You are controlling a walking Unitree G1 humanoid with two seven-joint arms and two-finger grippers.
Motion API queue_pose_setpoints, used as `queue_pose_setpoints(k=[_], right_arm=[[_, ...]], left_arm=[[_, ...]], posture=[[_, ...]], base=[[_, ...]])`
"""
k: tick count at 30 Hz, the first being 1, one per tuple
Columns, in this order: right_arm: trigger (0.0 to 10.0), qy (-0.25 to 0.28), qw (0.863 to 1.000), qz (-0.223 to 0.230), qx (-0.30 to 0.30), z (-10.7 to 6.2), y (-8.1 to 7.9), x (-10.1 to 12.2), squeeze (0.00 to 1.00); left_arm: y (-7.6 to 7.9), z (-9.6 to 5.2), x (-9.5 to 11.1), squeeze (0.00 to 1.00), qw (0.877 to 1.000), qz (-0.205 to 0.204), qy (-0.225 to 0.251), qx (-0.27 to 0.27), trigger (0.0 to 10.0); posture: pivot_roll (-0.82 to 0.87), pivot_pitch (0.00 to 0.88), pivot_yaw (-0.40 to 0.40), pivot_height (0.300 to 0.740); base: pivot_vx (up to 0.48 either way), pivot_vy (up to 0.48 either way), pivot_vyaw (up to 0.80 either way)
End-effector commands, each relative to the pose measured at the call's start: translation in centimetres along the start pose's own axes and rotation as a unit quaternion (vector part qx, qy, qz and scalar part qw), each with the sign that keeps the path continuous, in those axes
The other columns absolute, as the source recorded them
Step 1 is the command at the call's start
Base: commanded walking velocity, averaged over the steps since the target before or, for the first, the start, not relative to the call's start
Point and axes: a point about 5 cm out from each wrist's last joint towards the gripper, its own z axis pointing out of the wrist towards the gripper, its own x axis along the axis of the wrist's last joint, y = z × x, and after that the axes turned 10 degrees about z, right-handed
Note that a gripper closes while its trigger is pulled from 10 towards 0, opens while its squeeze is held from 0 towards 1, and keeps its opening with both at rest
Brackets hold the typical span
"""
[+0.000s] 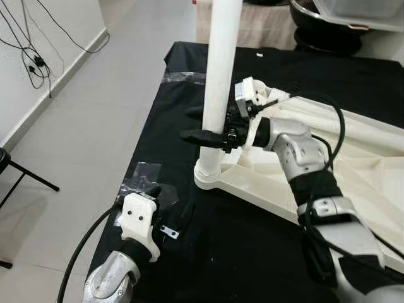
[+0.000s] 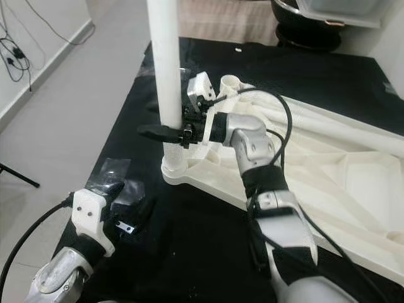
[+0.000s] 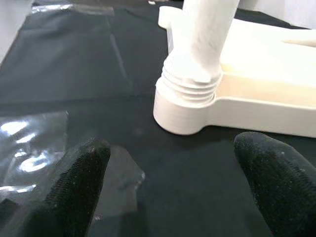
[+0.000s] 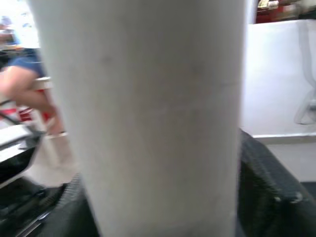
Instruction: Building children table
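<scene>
Cloth (image 1: 252, 252), black, covers the worktop from its near edge to its far edge, and everything stands on it. Tabletop (image 1: 366, 170), white plastic and upside down with its ribbed underside showing, lies along the right side of the worktop, one round corner socket (image 3: 182, 111) reaching toward the middle. Leg (image 1: 221, 69), a white tube, stands upright in that socket; the left wrist view shows screw threads at its foot just above the socket's rim. Another leg (image 2: 353, 129) lies flat across the tabletop toward the far right corner.

Right gripper (image 1: 211, 136) reaches in from the right, its two black fingers closed around the upright leg a little above the socket; in its wrist view the tube sits tight between the pads. Left gripper (image 3: 173, 182) hovers low over the cloth near the worktop's left edge, just short of the socket, fingers spread wide with nothing between them. Clear tape is stuck flat on the cloth beside the left gripper.
</scene>
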Motion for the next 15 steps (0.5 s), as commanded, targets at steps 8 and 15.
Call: queue_pose_setpoints(k=[8,15], right_arm=[[0.0,-0.019,0.999,-0.02,0.035,0.0,0.1,0.0,0.0],[0.0,0.011,0.98,-0.027,-0.195,-0.2,-1.0,-3.7,0.0]], left_arm=[[0.3,-0.2,-0.1,0.0,1.0,0.0,-0.011,-0.008,10.0],[-0.1,0.0,-0.2,0.0,1.0,0.001,-0.01,-0.002,10.0]], posture=[[0.14,0.246,-0.086,0.74],[0.1,0.233,-0.091,0.74]], base=[[0.0,0.0,0.0],[0.0,0.0,0.0]])
